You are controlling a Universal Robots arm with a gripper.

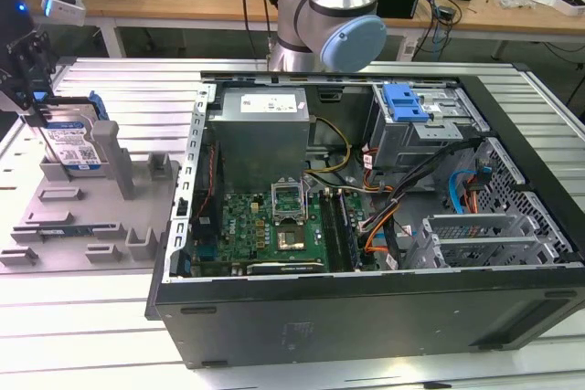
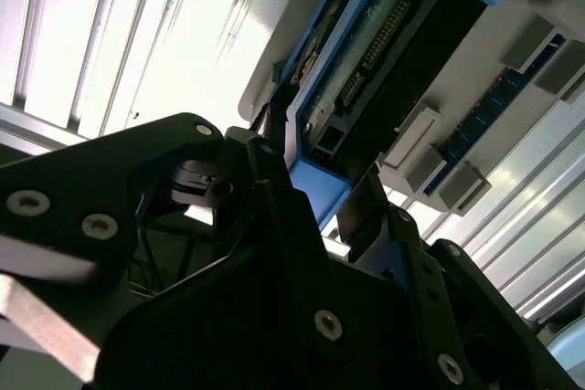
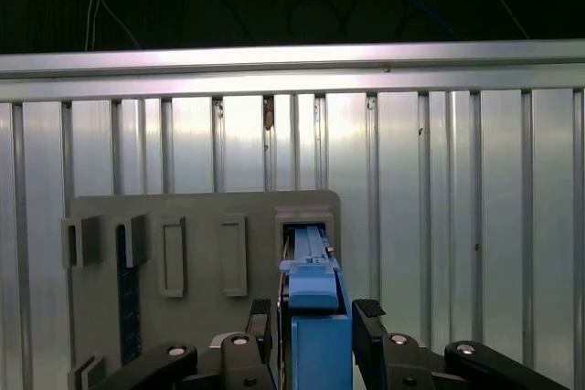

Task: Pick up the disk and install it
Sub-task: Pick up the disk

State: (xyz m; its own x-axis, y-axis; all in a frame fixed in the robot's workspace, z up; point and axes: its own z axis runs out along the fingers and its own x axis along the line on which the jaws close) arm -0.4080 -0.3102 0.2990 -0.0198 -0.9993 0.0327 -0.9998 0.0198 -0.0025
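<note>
The ribbed metal surface (image 1: 119, 79) carries a grey holder (image 1: 137, 194) at the exterior view's left, with an open computer case (image 1: 366, 303) just beside it. The disk (image 1: 75, 146) stands upright in one holder slot, so I judge that the pick-up step is in hand. The end effector (image 3: 315, 317) sits astride the disk, and I cannot tell if it clamps. Freeing the disk calls for a straight pull. The case holds a power supply (image 1: 260, 130), a motherboard (image 1: 274, 226) and a drive cage (image 1: 439, 134).

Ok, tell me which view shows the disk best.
The exterior view: the disk stands upright in the grey holder, with its labelled face and blue carrier both visible. The first wrist view shows the disk edge-on, as blue carrier alone. The second wrist view shows the disk close up from its connector side.
</note>
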